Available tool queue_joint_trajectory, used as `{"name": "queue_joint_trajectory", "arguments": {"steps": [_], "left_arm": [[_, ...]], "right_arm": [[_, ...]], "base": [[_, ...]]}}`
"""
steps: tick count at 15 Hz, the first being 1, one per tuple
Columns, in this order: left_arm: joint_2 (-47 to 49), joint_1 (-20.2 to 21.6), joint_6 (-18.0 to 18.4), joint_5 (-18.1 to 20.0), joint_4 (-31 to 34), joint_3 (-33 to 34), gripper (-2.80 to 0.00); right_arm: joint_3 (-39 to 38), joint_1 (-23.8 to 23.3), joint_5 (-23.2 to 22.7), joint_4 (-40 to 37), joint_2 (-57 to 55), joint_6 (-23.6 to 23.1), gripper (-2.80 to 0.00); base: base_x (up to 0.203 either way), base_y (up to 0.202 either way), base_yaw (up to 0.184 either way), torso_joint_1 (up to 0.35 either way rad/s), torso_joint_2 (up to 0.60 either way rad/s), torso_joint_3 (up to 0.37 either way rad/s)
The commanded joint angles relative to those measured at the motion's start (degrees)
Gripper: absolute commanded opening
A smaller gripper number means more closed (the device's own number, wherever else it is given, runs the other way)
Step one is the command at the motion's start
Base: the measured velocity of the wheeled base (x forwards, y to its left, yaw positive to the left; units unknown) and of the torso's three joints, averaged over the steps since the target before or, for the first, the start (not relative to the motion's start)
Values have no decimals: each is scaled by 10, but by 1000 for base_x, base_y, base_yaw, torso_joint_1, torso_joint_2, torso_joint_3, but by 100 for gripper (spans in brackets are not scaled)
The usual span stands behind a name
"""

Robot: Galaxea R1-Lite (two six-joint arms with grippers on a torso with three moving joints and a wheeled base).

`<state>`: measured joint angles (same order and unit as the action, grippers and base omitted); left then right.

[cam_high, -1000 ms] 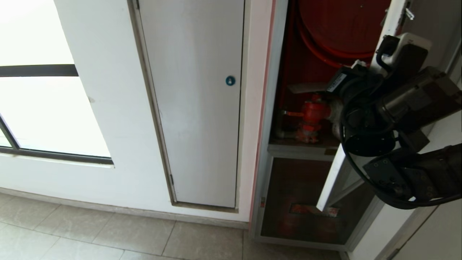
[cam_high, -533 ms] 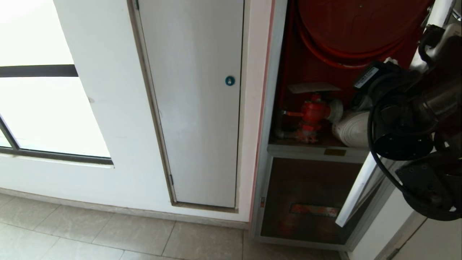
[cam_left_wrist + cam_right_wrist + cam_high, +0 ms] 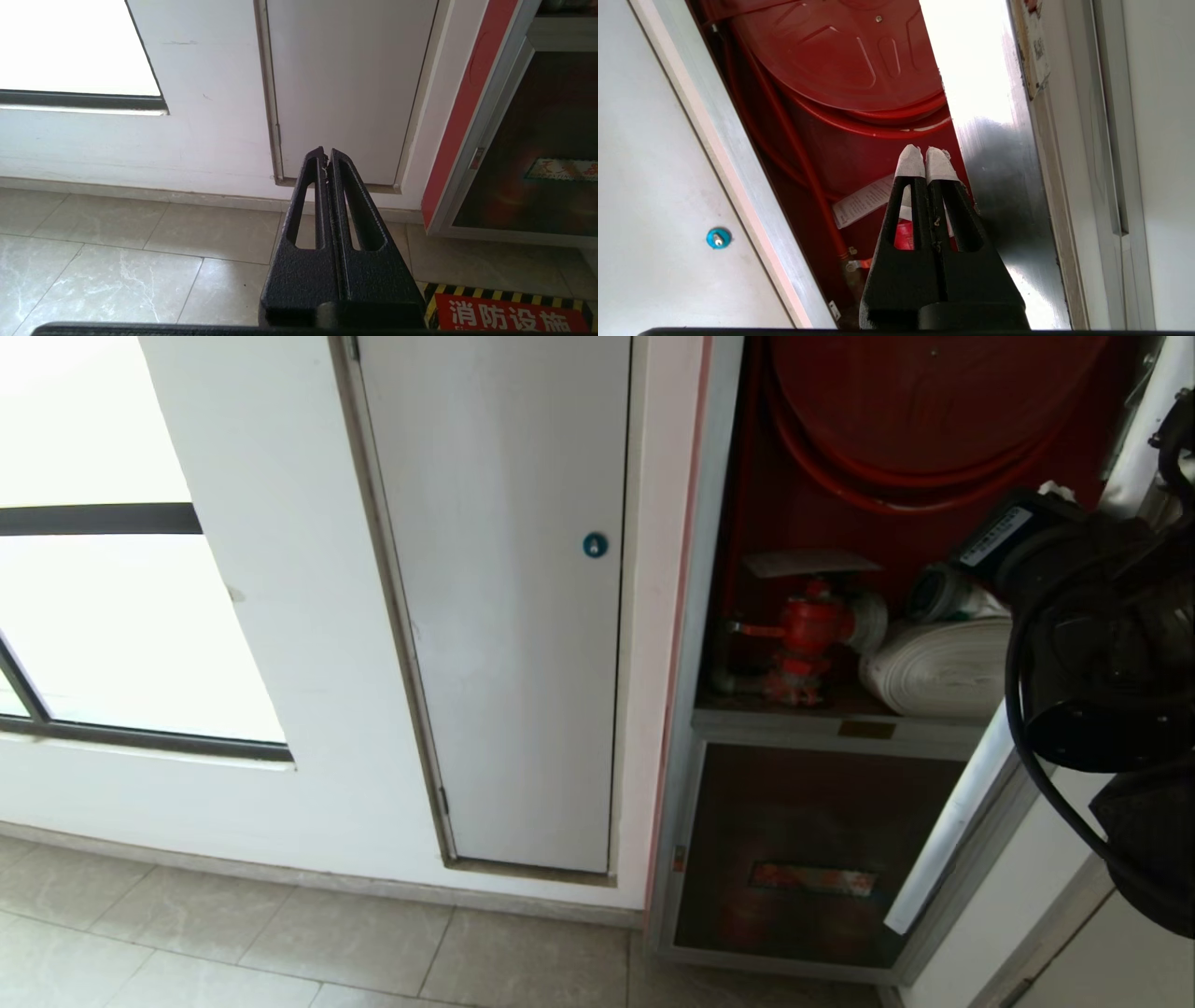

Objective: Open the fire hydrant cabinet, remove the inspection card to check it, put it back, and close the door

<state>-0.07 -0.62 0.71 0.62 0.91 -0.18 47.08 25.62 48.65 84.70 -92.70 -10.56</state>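
Item: thin pale grey-white inspection card (image 3: 808, 563) atop red valve (image 3: 808, 627); I judge it light, bendy; pinch its near edge. My right end effector (image 3: 924, 161) pressed together, empty.

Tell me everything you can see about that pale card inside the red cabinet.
The inspection card is a thin, flat, pale grey-white rectangle that looks like paper. It lies roughly level on top of the red valve, below the red hose reel, inside the open fire hydrant cabinet. The right wrist view shows fine printed lines on it. Nothing grips it.
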Motion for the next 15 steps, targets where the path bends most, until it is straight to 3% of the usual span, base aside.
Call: {"name": "queue_joint_trajectory", "arguments": {"steps": [1, 15], "left_arm": [[1, 0, 0, 0, 1, 0, -280], [1, 0, 0, 0, 0, 0, -280]], "right_arm": [[-9, -5, 2, 4, 8, -1, -280], [-66, -65, -20, -44, 63, -2, -280]], "base": [[0, 0, 0, 0, 0, 0], [0, 0, 0, 0, 0, 0]]}}
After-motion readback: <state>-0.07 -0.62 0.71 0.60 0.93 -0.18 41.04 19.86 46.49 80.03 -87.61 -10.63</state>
